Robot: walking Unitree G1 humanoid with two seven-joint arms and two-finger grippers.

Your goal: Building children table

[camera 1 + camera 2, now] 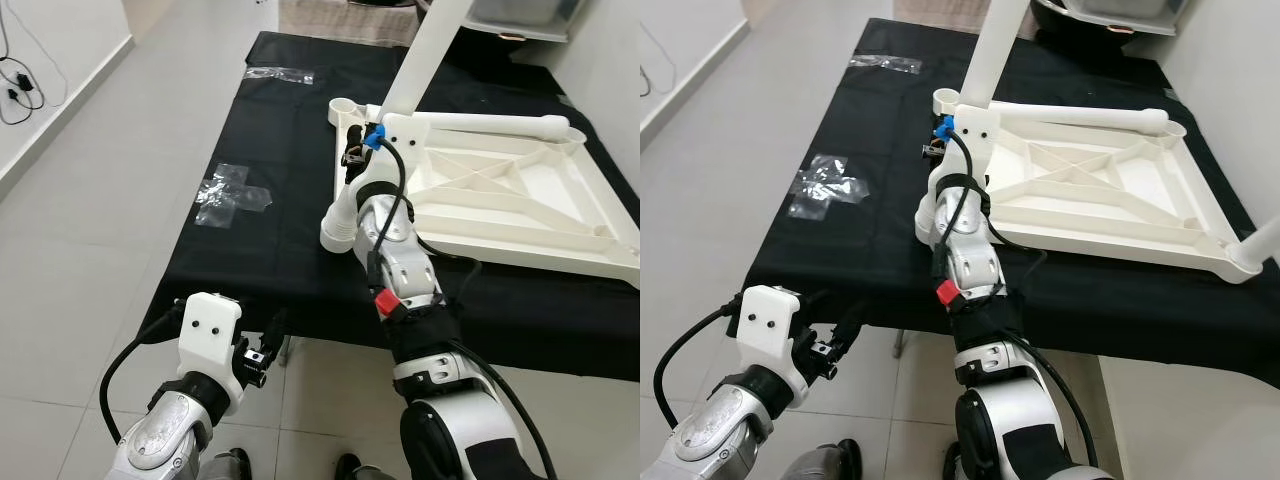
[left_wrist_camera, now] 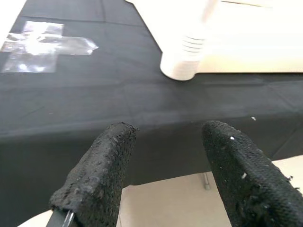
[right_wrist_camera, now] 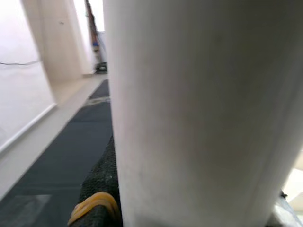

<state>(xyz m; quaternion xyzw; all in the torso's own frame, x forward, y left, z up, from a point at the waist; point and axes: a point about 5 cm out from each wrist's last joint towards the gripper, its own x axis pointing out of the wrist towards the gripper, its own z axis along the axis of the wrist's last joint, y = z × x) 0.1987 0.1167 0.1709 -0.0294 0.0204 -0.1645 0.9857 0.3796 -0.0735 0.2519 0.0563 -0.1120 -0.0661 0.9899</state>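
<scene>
On a black-cloth-covered surface [image 1: 250,270] over pale tiled floor, the upturned white plastic tabletop [image 1: 500,195] lies toward the right edge; right gripper [image 1: 352,150] clamps a light, rigid, smooth white cylindrical leg [image 1: 335,225] mid-shaft, left gripper [image 1: 262,352] open, idle.

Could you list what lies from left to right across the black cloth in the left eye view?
Clear tape → gripped white leg → upturned tabletop.
</scene>
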